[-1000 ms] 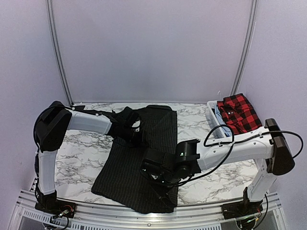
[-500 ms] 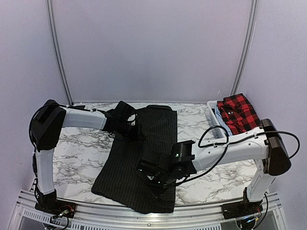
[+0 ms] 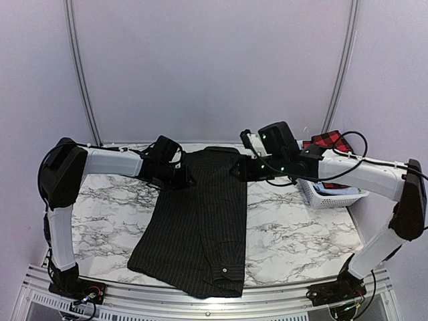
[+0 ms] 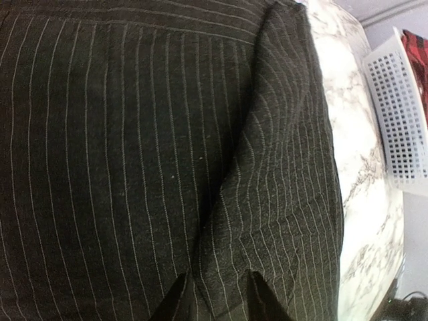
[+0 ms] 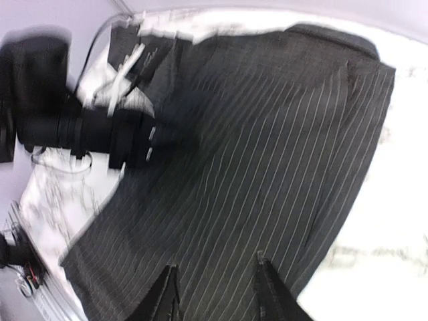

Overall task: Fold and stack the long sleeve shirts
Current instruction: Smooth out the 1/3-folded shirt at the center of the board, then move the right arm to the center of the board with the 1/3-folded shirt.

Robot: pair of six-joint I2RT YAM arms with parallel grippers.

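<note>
Black pinstriped cloth shirt (image 3: 200, 221): looks soft, limp; pinch far-edge corners. Left gripper (image 4: 215, 301), right gripper (image 5: 215, 294) both part-open, empty.

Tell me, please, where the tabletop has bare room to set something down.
Bare white marble tabletop lies left of the black pinstriped cloth shirt, and right of it, in front of the white plastic lattice basket. The far edge is crowded: left tool and right tool hang over the shirt.
</note>
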